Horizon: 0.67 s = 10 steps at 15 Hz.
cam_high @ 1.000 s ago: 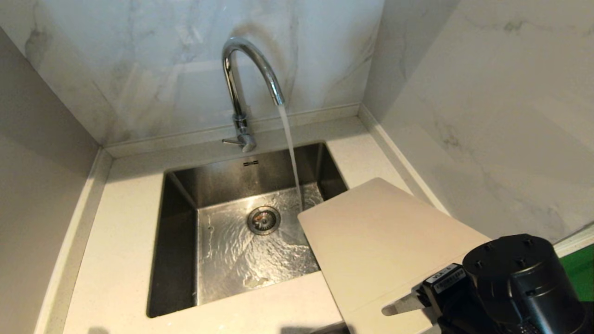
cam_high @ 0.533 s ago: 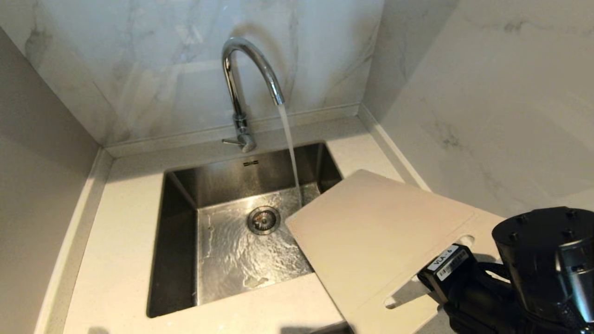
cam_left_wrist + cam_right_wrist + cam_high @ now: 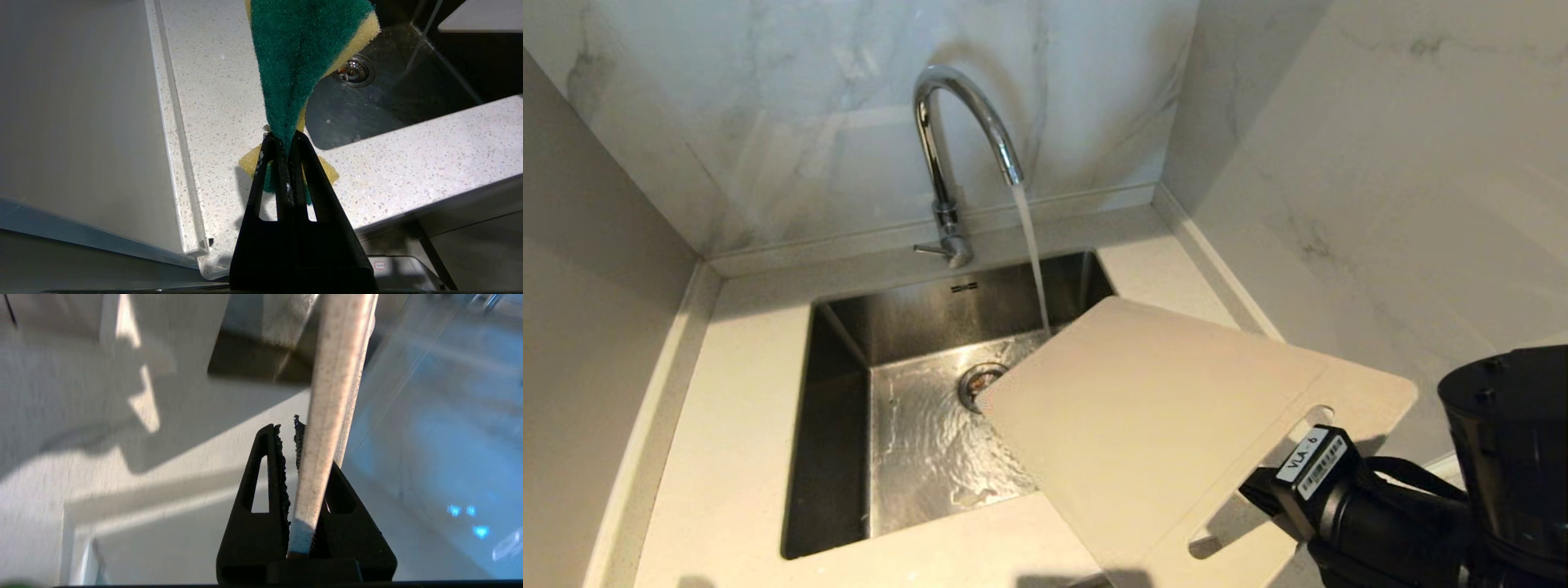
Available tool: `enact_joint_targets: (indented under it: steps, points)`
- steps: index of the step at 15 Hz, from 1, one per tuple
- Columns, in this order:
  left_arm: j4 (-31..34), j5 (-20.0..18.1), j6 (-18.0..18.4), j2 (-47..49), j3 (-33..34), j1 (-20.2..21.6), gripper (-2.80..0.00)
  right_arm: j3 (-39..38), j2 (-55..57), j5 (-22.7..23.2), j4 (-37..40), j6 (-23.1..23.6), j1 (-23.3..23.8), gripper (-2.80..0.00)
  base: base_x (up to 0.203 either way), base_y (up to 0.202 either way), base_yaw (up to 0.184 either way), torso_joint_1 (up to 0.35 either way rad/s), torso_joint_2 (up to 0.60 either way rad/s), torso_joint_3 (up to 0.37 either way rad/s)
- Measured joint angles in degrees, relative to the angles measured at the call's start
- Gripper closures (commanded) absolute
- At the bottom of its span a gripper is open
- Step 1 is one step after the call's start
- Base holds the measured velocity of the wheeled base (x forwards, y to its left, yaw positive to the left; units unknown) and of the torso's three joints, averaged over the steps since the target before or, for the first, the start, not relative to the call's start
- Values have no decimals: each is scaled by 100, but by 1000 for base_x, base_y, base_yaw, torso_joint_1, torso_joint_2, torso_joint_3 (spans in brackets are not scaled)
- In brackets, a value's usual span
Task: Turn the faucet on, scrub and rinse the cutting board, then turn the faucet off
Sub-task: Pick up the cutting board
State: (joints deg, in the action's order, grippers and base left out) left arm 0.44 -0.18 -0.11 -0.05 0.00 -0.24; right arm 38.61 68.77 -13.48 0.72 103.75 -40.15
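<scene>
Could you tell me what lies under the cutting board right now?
Under the raised cutting board lie the sink's right side and part of the counter. The drain peeks out at its corner; the rest of the basin floor there is hidden.

White barcode label (image 3: 1312, 463) on black wrist housing of right arm, head view, at 4 o'clock in frame: reads "VLA-6" or similar, last character uncertain; barcode strip printed beside text. Small dark overflow slot in rear wall of sink (image 3: 837, 425), at 6 o'clock from faucet (image 3: 947, 155) base. Small red-outlined sticker (image 3: 379, 266) in left wrist view, at 5 o'clock: illegible.
</scene>
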Motion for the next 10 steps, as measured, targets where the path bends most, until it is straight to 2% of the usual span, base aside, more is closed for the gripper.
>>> enact_joint_targets:
  steps: [2,4,8,10]
  points:
    - [0,2,-3,0,0,0,0,-30,-6,513,1,127,183,0,0,0,0,0,0,0]
    - [0,2,0,0,0,-2,0,-33,0,1010,-29,456,543,0,0,0,0,0,0,0]
    - [0,1,-2,0,0,2,0,9,155,2281,-644,1668,1378,0,0,0,0,0,0,0]
    - [0,0,-4,0,0,0,0,22,283,2590,-863,2094,1522,0,0,0,0,0,0,0]
